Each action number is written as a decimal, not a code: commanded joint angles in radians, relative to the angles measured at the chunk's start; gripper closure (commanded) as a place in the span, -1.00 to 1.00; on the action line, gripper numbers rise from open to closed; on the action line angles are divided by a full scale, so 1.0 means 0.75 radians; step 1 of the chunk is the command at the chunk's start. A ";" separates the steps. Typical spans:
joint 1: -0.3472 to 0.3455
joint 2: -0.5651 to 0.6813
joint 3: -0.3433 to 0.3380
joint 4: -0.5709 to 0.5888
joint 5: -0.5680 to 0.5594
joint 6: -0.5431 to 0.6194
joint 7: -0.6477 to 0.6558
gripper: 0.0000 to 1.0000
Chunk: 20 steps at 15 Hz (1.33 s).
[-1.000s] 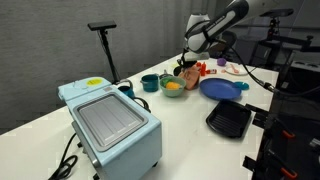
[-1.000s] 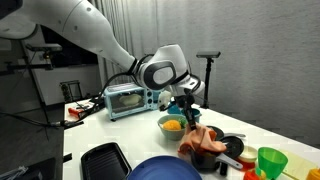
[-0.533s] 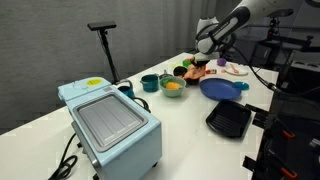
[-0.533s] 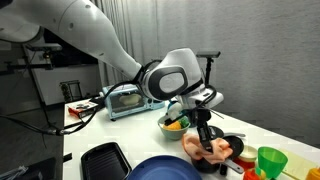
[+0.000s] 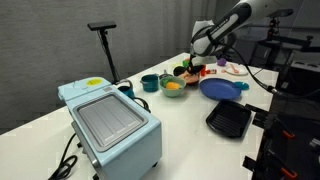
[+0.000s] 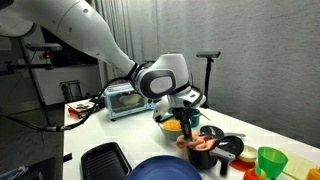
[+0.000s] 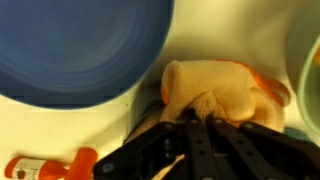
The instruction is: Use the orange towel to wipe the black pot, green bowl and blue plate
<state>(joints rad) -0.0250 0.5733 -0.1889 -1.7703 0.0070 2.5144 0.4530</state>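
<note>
Orange towel (image 7: 215,92), bunched, pinched in the clenched gripper (image 7: 195,122), down in the mouth of the black pot (image 6: 228,148) near the table's (image 5: 180,135) far edge. Green bowl (image 5: 172,88) on one flank, blue plate (image 5: 220,88) on the other; black tray (image 5: 230,120) beyond the plate.

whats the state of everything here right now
Soft peach-orange towel: bunched, clamped in the gripper.
Robotiq gripper: shut on the towel.
Small round black pot: upright, the towel in its mouth.
Green bowl with yellow-orange inside: upright.
Wide flat blue plate: lying flat, bare.
Pale blue toaster oven: door closed.
</note>
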 commanded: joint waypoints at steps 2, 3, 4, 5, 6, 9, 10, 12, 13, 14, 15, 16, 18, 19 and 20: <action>0.010 -0.038 0.064 -0.006 0.017 0.017 -0.115 0.98; 0.011 -0.041 0.065 0.002 0.015 0.020 -0.118 0.98; 0.015 -0.042 0.062 0.011 0.011 0.023 -0.111 0.98; 0.021 -0.041 0.054 0.022 0.004 0.027 -0.095 0.98; 0.029 -0.039 0.040 0.031 -0.009 0.034 -0.078 0.98; 0.017 -0.054 0.039 0.054 0.008 0.079 -0.075 0.98; 0.005 -0.072 0.057 0.053 0.034 0.105 -0.094 0.98; -0.015 -0.127 0.100 0.043 0.085 0.167 -0.140 0.98; -0.020 -0.154 0.119 0.039 0.106 0.199 -0.162 0.98; -0.030 -0.179 0.150 0.040 0.141 0.220 -0.197 0.98; -0.056 -0.202 0.209 0.043 0.209 0.231 -0.257 0.98; -0.095 -0.225 0.278 0.049 0.295 0.206 -0.343 0.98; -0.141 -0.230 0.365 0.084 0.442 0.079 -0.463 0.98; -0.160 -0.220 0.397 0.099 0.515 0.015 -0.516 0.98; -0.167 -0.206 0.408 0.107 0.565 -0.052 -0.544 0.98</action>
<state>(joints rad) -0.0941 0.4051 0.0527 -1.7186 0.3086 2.5945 0.1558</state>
